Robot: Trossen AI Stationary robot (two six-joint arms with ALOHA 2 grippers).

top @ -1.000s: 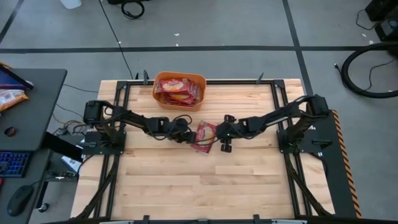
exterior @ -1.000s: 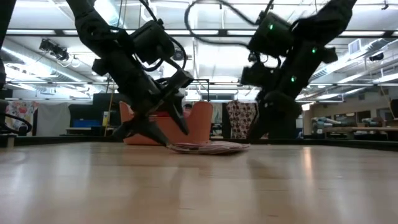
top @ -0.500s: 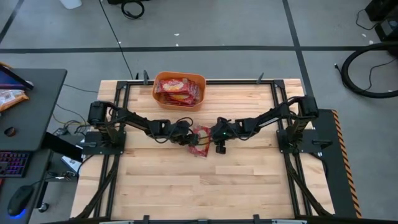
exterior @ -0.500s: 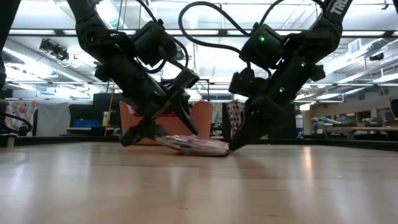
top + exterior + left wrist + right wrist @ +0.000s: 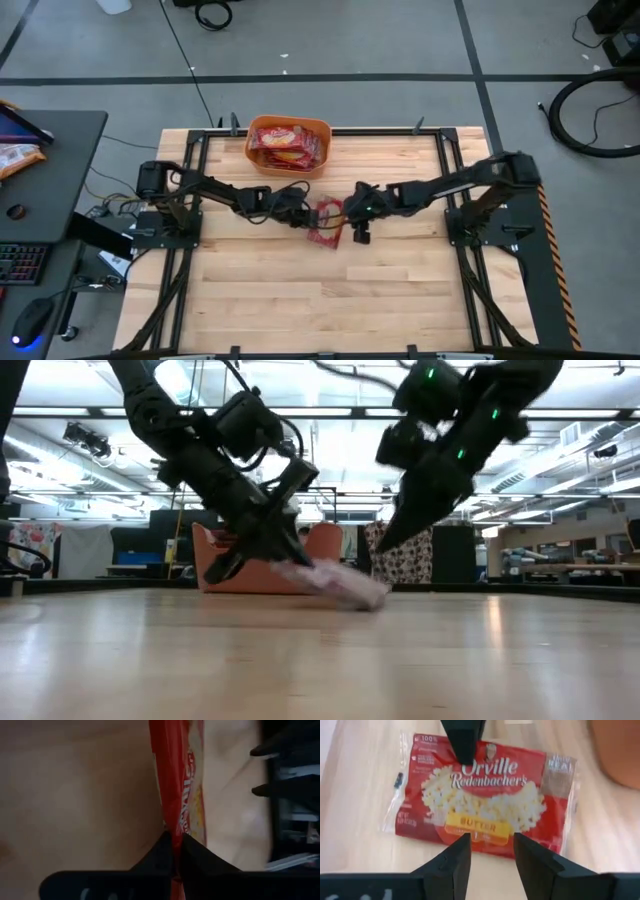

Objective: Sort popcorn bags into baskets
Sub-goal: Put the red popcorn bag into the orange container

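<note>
One red popcorn bag (image 5: 328, 222) lies mid-table between my two grippers, its label up in the right wrist view (image 5: 485, 795). My left gripper (image 5: 308, 215) is shut on the bag's edge on its left side. My right gripper (image 5: 346, 208) hovers open above the bag's right side (image 5: 491, 851), touching nothing. At the table's far edge stands the orange basket (image 5: 322, 128) with more red popcorn bags (image 5: 285, 143) lying in it. My left gripper pinches the middle of the bag's long left edge (image 5: 175, 827) between its two fingers. The fingers (image 5: 285, 545) come slanting down from the table's left. The bag (image 5: 345, 585) is tilted, its held edge raised and its opposite edge (image 5: 372, 598) down at the table.
Bare wooden tabletop (image 5: 330, 300) stretches toward the near edge. Black frame rails (image 5: 180, 280) run along both sides of the table. A desk with a keyboard and an orange-and-white packet (image 5: 15, 155) stands off the table's left.
My left gripper has shut on the bag's left edge and tipped that edge up off the table. My right gripper came down to the bag's right side, then rose clear of it, staying open.
</note>
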